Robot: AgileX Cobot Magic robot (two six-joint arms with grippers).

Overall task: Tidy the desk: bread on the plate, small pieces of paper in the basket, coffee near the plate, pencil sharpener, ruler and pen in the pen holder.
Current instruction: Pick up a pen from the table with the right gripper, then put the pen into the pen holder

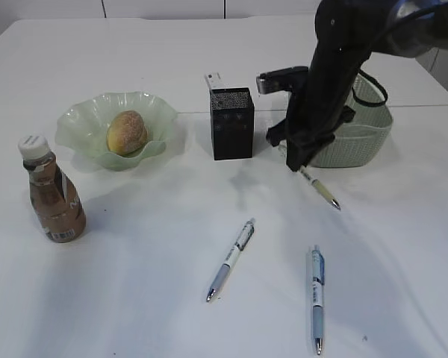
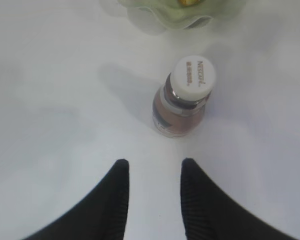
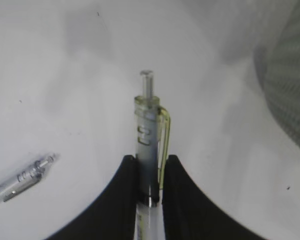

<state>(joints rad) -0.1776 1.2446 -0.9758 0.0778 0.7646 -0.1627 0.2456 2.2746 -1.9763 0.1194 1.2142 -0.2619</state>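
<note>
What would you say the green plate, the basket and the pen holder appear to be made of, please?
Green plate: probably glass or clear plastic; translucent, glossy, with a wavy rim.
Basket: likely moulded plastic in a woven pattern, matte grey-green; the right wrist view shows a fine regular mesh.
Pen holder: black and matte with a dotted surface, perhaps perforated metal or plastic; I cannot tell which.

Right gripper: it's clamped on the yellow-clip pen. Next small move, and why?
Probably lift further up. The right gripper is shut on the yellow-clip pen, which in the exterior view slants down with its far end in the air in front of the basket. Raising it more readies the pen for the carry left to the black pen holder.
</note>
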